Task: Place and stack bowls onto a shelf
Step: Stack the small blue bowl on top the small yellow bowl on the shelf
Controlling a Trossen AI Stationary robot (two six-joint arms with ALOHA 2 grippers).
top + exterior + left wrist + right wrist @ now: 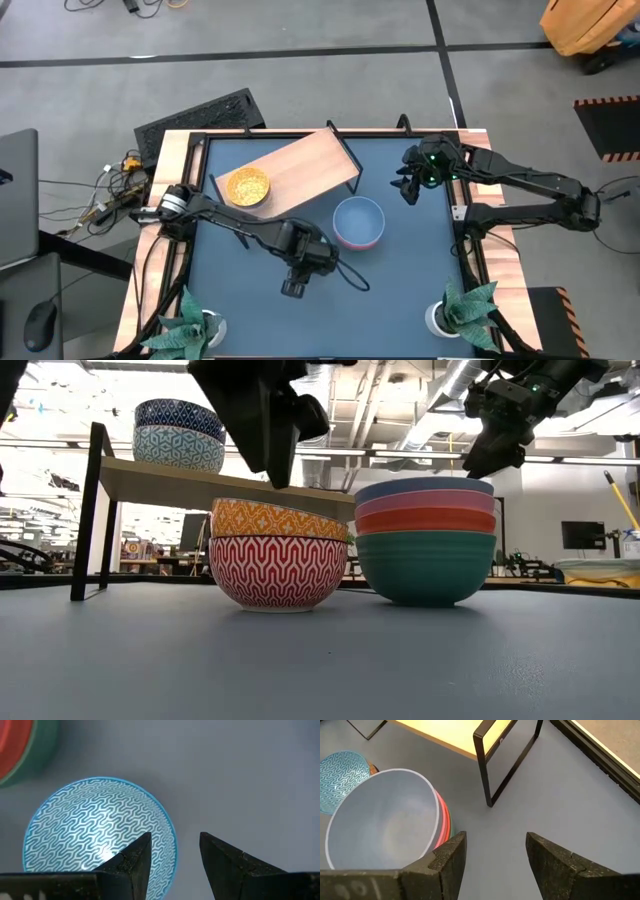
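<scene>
The wooden shelf (300,170) stands slantwise at the table's far left and carries a stack of two blue-patterned bowls (180,435), yellow inside (247,187). An orange lattice bowl sits in a red lattice bowl (277,555) on the table; its blue wavy inside shows in the left wrist view (95,825). My left gripper (172,857) is open just above its rim, one finger over the inside and one outside, and hides it in the high view (305,255). A stack with a light blue bowl on top (358,222) and a green one at the bottom (425,565) stands to its right. My right gripper (410,185) is open, high above the far right.
Two white pots with green plants stand at the near corners, one on the left (195,325) and one on the right (460,310). The shelf's black metal leg (492,765) stands close to the light blue stack. The wooden table frame (500,250) runs along the edges.
</scene>
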